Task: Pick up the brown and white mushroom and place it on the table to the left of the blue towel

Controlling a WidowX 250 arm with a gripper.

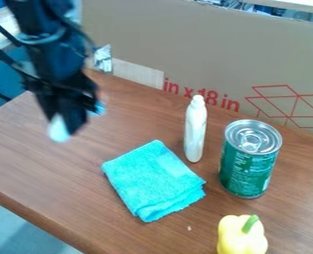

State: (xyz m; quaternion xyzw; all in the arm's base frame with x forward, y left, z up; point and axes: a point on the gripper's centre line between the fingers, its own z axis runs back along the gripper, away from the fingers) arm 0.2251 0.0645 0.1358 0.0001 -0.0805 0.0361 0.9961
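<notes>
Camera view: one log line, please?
black tool: upper left | folded turquoise cloth: nearest tool | slim white bottle: beside green metal can | yellow bell pepper: bottom edge

End effector (79, 119) — blurred, yellow pepper (241, 237) — cut off at bottom

Illumination is bright and diffuse. Shadows on the counter (59, 173) are soft and faint. The can lid (241, 133) exhibits specular highlights.

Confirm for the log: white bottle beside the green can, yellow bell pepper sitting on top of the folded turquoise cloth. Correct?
One error: the yellow bell pepper sits on the wooden table, not on the folded turquoise cloth, per the camera view. The white bottle is beside the green can.
</notes>
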